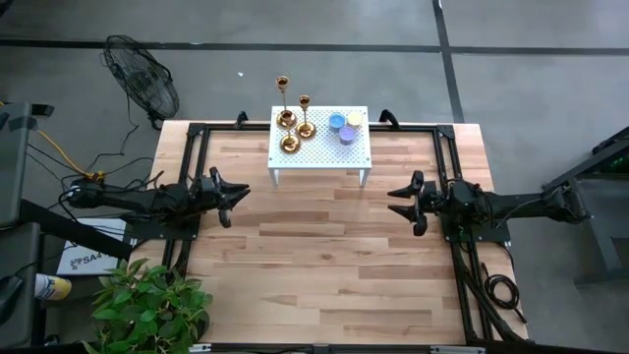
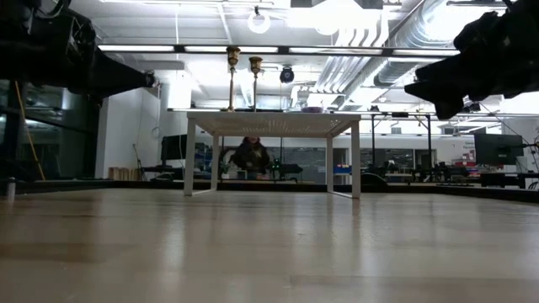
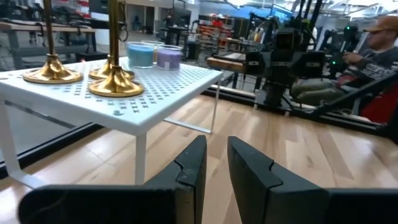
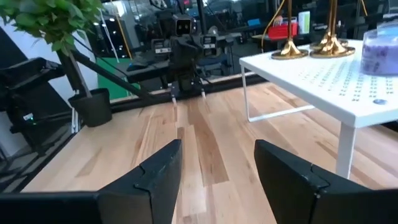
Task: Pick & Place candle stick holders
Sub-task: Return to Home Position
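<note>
Three gold candle stick holders (image 1: 290, 144) (image 1: 306, 129) (image 1: 286, 118) stand upright on their round bases on the left half of a white perforated stand (image 1: 319, 157) at the table's far middle. In the left wrist view two of them (image 3: 115, 84) (image 3: 52, 73) stand in front and a third shows behind. Blue, yellow and purple candles (image 1: 346, 126) sit on the stand's right half. My left gripper (image 1: 242, 193) hovers at the left, empty, with a narrow gap between its fingers (image 3: 216, 149). My right gripper (image 1: 391, 201) hovers at the right, open and empty (image 4: 217, 155). Both point at the table's middle.
A black frame (image 1: 187, 147) runs along the table's left, right and far edges. A potted plant (image 1: 147, 305) stands at the near left corner and a fan (image 1: 142, 84) beyond the far left. People sit in the room behind (image 2: 250, 156) (image 3: 373, 43). Bare wood lies between the arms.
</note>
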Robot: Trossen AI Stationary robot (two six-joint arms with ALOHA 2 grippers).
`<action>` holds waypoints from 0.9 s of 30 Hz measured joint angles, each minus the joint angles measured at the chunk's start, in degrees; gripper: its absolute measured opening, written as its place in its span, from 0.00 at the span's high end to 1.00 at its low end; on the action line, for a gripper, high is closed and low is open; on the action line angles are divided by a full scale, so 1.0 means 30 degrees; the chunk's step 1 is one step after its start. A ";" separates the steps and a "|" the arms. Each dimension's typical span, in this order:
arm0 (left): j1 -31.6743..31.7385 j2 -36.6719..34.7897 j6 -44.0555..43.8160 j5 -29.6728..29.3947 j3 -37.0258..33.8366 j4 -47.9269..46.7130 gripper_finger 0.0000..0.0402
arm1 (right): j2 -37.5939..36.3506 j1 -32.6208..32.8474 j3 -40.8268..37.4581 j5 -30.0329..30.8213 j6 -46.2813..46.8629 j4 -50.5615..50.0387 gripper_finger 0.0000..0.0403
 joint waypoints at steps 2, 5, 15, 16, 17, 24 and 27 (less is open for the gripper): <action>0.0000 0.0000 -0.0005 0.0115 0.0000 -0.0168 0.84 | -0.0173 0.0000 0.0000 0.0001 0.0138 -0.0450 0.51; 0.0000 -0.0006 -0.0015 0.0088 0.0000 -0.0712 0.84 | -0.0619 0.0000 -0.0007 0.0000 0.0397 -0.1090 0.51; 0.0000 -0.0007 0.0378 0.1254 -0.0007 -0.1831 0.84 | -0.1642 0.0000 -0.0007 0.0331 0.0382 -0.2085 0.51; 0.0000 -0.0007 0.0689 0.1387 -0.0007 -0.1699 0.84 | -0.1635 0.0000 -0.0007 0.0364 0.0390 -0.2085 0.51; 0.0000 -0.0007 0.1024 0.1452 -0.0007 -0.1628 0.84 | -0.1635 0.0000 -0.0007 0.0350 0.0465 -0.2085 0.51; 0.0007 -0.1235 0.3504 0.3160 -0.0007 -0.0550 0.84 | -0.1635 0.0000 -0.0007 0.0219 0.0383 -0.2078 0.51; 0.0007 -0.2541 0.3533 0.4041 -0.0007 -0.2161 0.84 | -0.1635 0.0000 -0.0015 0.0219 0.0382 -0.2078 0.51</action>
